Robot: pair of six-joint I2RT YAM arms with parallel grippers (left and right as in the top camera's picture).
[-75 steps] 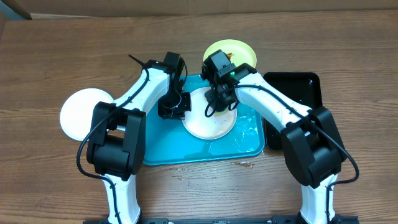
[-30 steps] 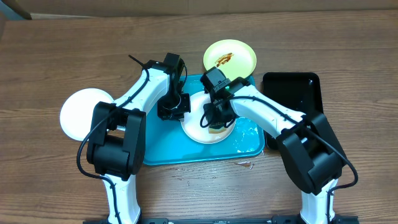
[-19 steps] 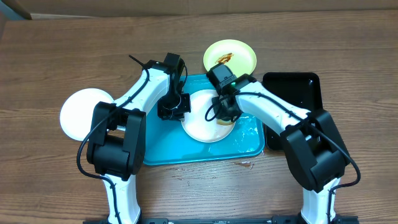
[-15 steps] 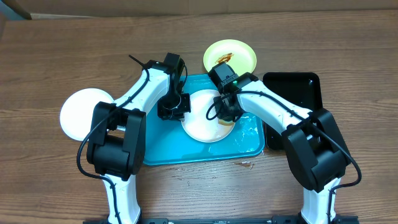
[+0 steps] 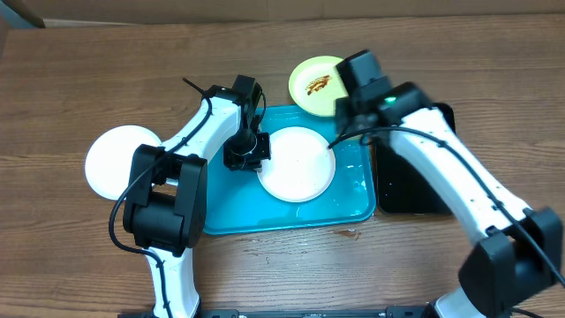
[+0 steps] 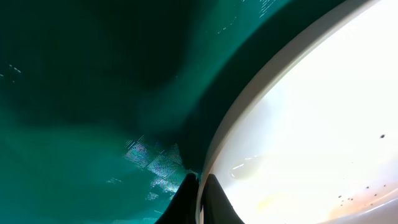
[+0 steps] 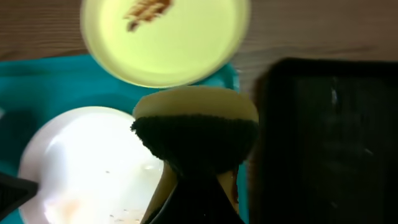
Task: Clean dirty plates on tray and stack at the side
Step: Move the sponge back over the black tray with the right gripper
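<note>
A white plate (image 5: 298, 163) lies on the turquoise tray (image 5: 229, 208), wiped nearly clean, with faint specks in the right wrist view (image 7: 87, 165). My left gripper (image 5: 248, 155) is shut on its left rim (image 6: 200, 186). My right gripper (image 5: 353, 97) is lifted above the tray's far right corner, shut on a yellow sponge with a dark scrub face (image 7: 196, 134). A pale yellow-green plate (image 5: 316, 84) with a brown smear lies on the table beyond the tray, also in the right wrist view (image 7: 165, 37). Another white plate (image 5: 115, 162) lies on the table at the left.
A black tray (image 5: 415, 168) stands right of the turquoise tray, partly under my right arm; it also shows in the right wrist view (image 7: 323, 137). Wet streaks glisten on the turquoise tray's right part (image 5: 353, 190).
My right gripper has lifted the sponge off the white plate and moved up and to the right, toward the black tray. The left gripper still holds the plate's rim.
</note>
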